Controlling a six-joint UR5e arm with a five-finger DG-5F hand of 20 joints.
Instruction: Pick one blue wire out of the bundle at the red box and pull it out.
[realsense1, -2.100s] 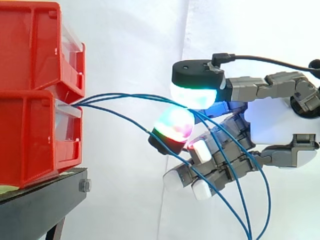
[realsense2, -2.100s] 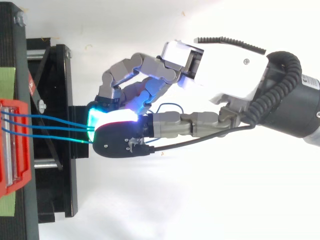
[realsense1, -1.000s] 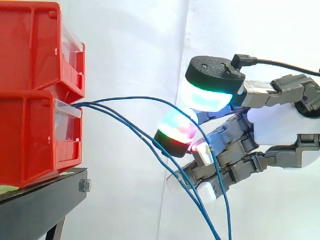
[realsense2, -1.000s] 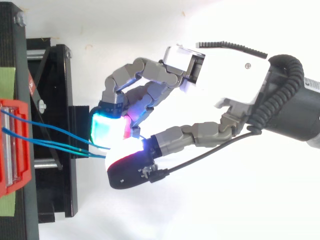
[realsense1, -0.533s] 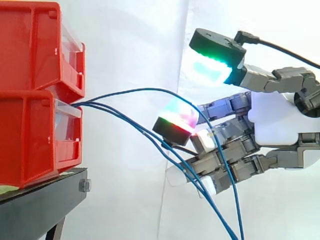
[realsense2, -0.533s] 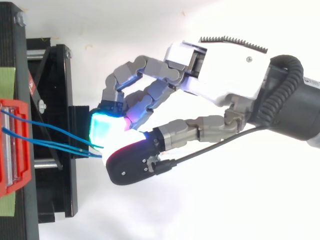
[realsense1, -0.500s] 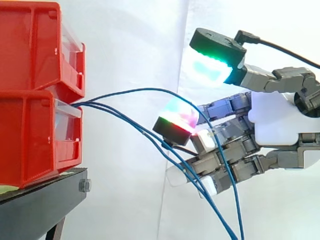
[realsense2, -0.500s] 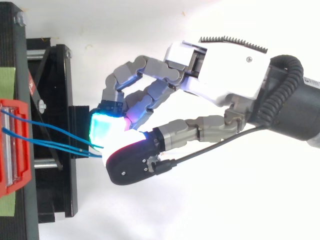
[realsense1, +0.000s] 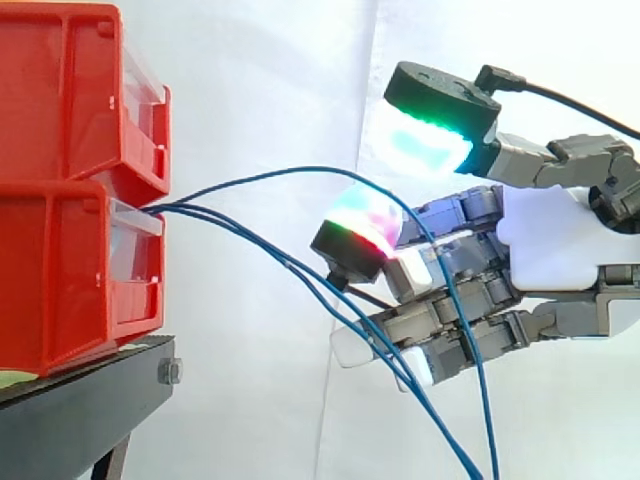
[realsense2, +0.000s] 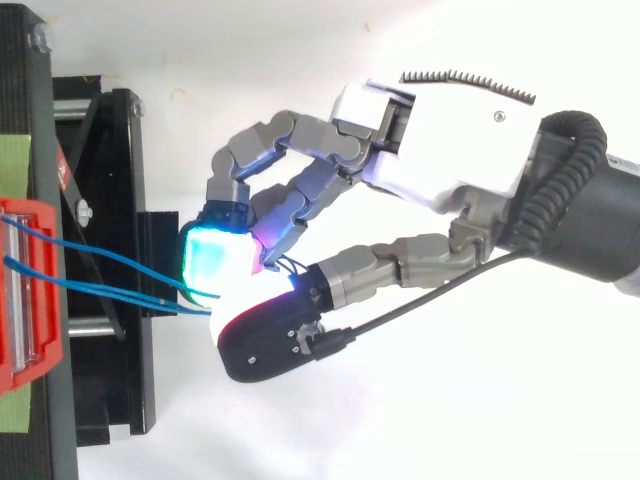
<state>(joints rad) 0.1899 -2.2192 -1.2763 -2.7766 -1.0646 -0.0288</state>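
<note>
Three blue wires (realsense1: 250, 180) leave the gap between the stacked red bins (realsense1: 60, 270) and run right to my hand (realsense1: 550, 240). The top wire arcs over a red-green glowing fingertip (realsense1: 362, 228) and drops in front of the fingers. The thumb's green-cyan pad (realsense1: 425, 140) stands well above that fingertip, apart from the wire. The two lower wires sag beneath the fingertip and cross the lower fingers (realsense1: 400, 350). From above, the wires (realsense2: 110, 262) reach the cyan fingertip (realsense2: 215, 258) of the hand (realsense2: 440, 150). No wire is pinched.
The red bins (realsense2: 25, 320) sit on a black stand (realsense1: 80, 410) at the left. A white curtain hangs behind. The wires hang down past the lower edge of the side view, under the hand.
The thumb has lifted off the fingertip it met two seconds ago. The two lower wires slipped down below that fingertip. In the last half second the fingertip rose slightly.
</note>
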